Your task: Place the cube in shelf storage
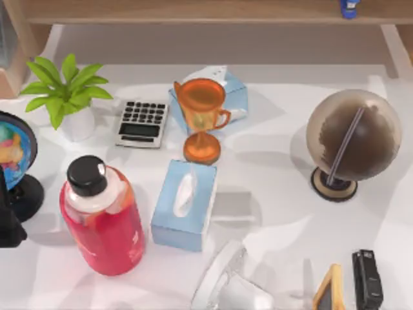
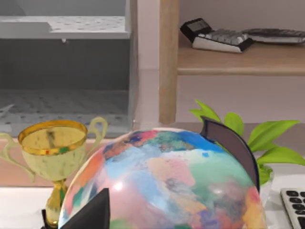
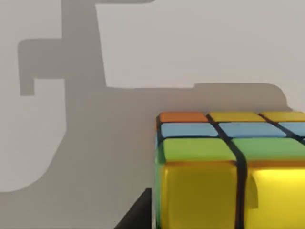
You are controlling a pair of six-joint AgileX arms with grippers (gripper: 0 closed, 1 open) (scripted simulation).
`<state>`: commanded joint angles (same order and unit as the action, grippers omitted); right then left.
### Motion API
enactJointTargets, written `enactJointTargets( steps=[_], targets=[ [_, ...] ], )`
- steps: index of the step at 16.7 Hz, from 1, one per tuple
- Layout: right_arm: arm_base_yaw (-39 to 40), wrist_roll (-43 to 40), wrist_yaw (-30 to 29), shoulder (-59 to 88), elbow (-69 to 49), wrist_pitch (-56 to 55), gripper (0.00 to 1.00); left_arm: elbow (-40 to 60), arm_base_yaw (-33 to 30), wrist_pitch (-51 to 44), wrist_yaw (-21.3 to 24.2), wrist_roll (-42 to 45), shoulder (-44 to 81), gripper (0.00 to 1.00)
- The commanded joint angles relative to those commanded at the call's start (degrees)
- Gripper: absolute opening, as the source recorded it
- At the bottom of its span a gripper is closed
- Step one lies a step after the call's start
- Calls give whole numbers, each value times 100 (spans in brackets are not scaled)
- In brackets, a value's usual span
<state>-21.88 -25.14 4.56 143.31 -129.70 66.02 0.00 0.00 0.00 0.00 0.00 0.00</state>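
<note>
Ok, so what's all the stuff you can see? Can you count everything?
cube: 1, yellow, green, blue and orange squares, close up in right wrist view
shelf: 1, light brown wood, back of desk
tissue boxes: 2, light blue, middle of desk
trophy cup: 1, orange, between the boxes
gold cup: 1, left wrist view, beside colourful globe
colourful globe: 1, left edge
brown globe: 1, right side
plant: 1, green, white pot, back left
calculator: 1, grey with black keys, beside plant
bottle: 1, red, black cap, front left
white object: 1, front edge
left arm: 1, dark, left edge
</note>
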Motion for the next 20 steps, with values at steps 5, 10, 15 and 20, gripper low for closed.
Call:
enactJointTargets(
  steps=[5, 10, 15, 20],
  targets=[
    [0, 0, 0, 0, 0, 0, 17, 0, 0, 0, 0, 0, 0, 100],
    [0, 0, 0, 0, 0, 0, 0, 0, 0, 0, 0, 0, 0, 100],
    [0, 0, 0, 0, 0, 0, 0, 0, 0, 0, 0, 0, 0, 100],
    [-58, -83, 134, -220, -57, 162, 0, 0, 0, 0, 0, 0, 0, 100]
  ],
)
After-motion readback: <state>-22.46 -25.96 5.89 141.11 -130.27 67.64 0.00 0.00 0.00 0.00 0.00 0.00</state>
